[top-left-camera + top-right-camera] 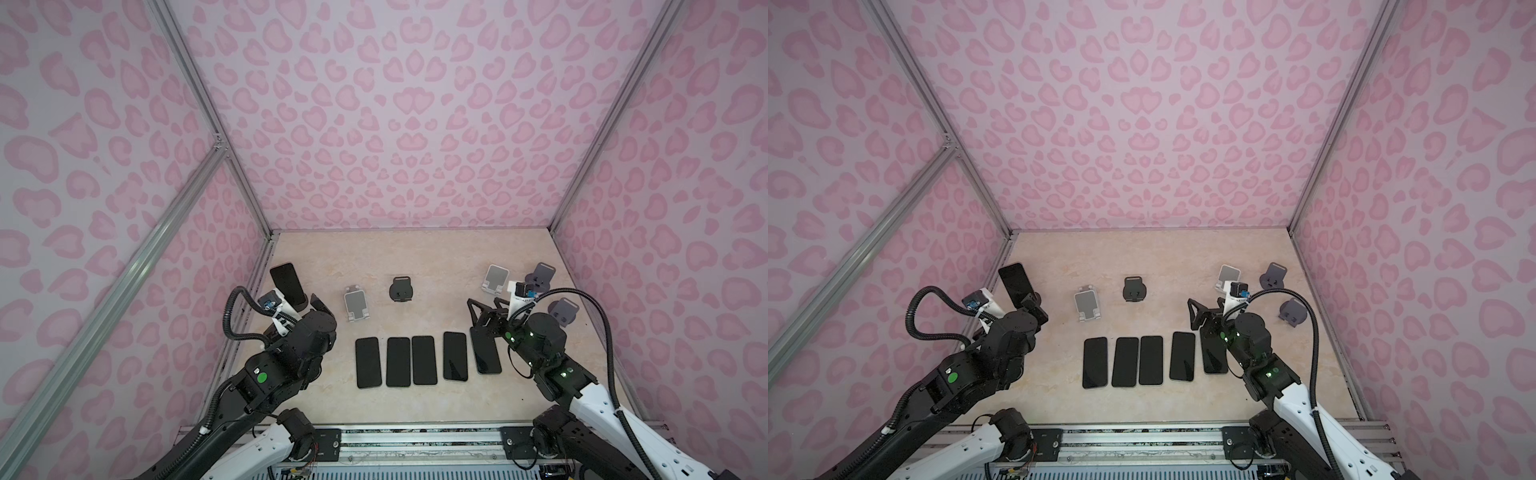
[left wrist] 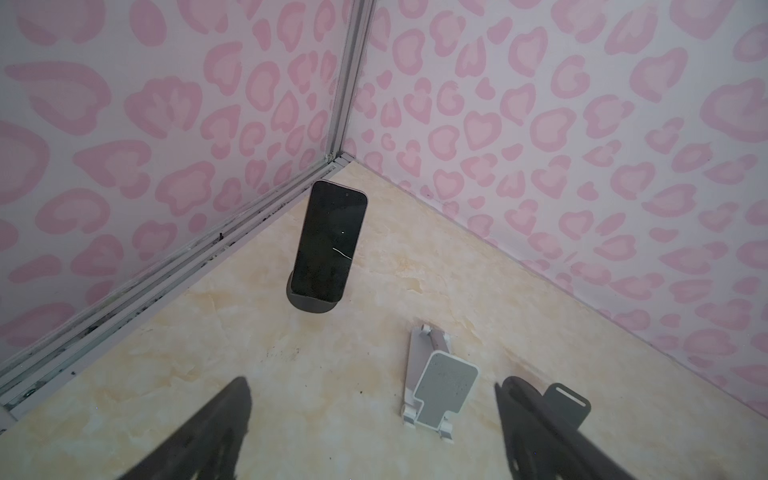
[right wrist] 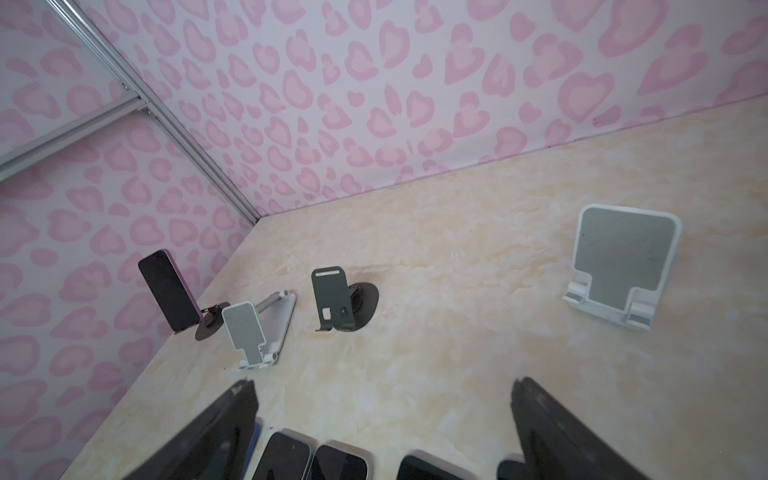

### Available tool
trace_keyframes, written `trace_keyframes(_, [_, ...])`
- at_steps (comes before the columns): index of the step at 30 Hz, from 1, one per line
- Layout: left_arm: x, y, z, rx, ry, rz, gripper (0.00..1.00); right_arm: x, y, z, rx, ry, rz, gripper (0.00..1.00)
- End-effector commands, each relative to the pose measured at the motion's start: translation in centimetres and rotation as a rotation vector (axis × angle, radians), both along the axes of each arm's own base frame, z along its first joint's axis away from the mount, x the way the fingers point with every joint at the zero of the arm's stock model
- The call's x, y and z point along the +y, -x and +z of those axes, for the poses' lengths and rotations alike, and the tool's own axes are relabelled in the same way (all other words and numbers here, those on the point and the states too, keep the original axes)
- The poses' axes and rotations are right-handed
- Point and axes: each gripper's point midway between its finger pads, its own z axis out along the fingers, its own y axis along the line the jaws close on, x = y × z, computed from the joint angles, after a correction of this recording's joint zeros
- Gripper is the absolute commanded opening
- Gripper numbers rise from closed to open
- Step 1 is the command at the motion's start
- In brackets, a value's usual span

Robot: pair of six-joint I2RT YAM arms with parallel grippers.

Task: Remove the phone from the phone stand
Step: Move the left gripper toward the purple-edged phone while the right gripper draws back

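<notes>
Left gripper (image 2: 372, 382) is spread wide with nothing in it. It hovers high over the table (image 1: 415, 257), short of the phone (image 2: 330, 241) and not touching it. Right gripper (image 3: 384, 381) is spread wide too, empty, above the right end of the row of phones (image 1: 424, 360).

Phone: black screen, off, with a pinkish-purple edge and rounded corners. Left wrist view shows a thin pale streak low on the glass. It stands in portrait and leans back, with its bottom edge seated in the lip of the phone stand (image 2: 311, 305). That stand is dark with a round base. The pair sits past the row's left end and further back, tight to the left wall's metal rail, near the back-left corner.

Row is five dark phones lying flat, side by side, screens up. The rightmost one is partly hidden under the right gripper.

Other things, all placed from the row:
- white stand (image 1: 356, 303) is just behind the left end. It is the phone's nearest neighbour and stands apart from it.
- dark stand (image 1: 401, 289) is behind the middle, further back.
- second white stand (image 1: 496, 279) is behind the right end.
- two grey stands (image 1: 540, 276) (image 1: 563, 311) are past the right end, by the right wall.

Left wrist view: bare table lies between the fingers (image 2: 232, 415) and the phone, with the white stand off toward one finger.
</notes>
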Motion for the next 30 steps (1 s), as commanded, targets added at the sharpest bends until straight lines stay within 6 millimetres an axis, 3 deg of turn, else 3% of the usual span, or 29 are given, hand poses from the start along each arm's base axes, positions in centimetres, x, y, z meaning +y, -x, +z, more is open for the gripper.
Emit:
trace_keyframes(1, [1.5, 1.2, 1.3, -0.001, -0.028, 0.018, 0.96, -2.3, 0.4, -0.6, -0.036, -0.003, -0.105, 0.98])
trace_keyframes(7, [1.1, 1.9, 1.5, 0.006, -0.048, -0.087, 0.96, -4.4, 0.6, 0.6, -0.092, -0.083, -0.221, 0.98])
trace_keyframes(13, [1.5, 0.9, 0.5, 0.107, -0.133, -0.064, 0.96, -4.0, -0.3, 1.4, -0.078, -0.069, -0.224, 0.98])
trace_keyframes(21, [3.3, -3.3, -0.8, 0.294, -0.167, -0.07, 0.96, -4.4, -1.0, 0.8, -0.026, -0.037, -0.269, 0.98])
trace_keyframes(24, [3.8, -5.7, -2.1, 0.377, -0.147, -0.119, 0.96, -4.7, -1.4, 0.5, 0.004, -0.022, -0.292, 0.98])
trace_keyframes(30, [6.9, -9.2, -5.2, 0.524, -0.124, -0.078, 0.96, -4.2, -1.9, 0.1, 0.035, -0.022, -0.267, 0.98])
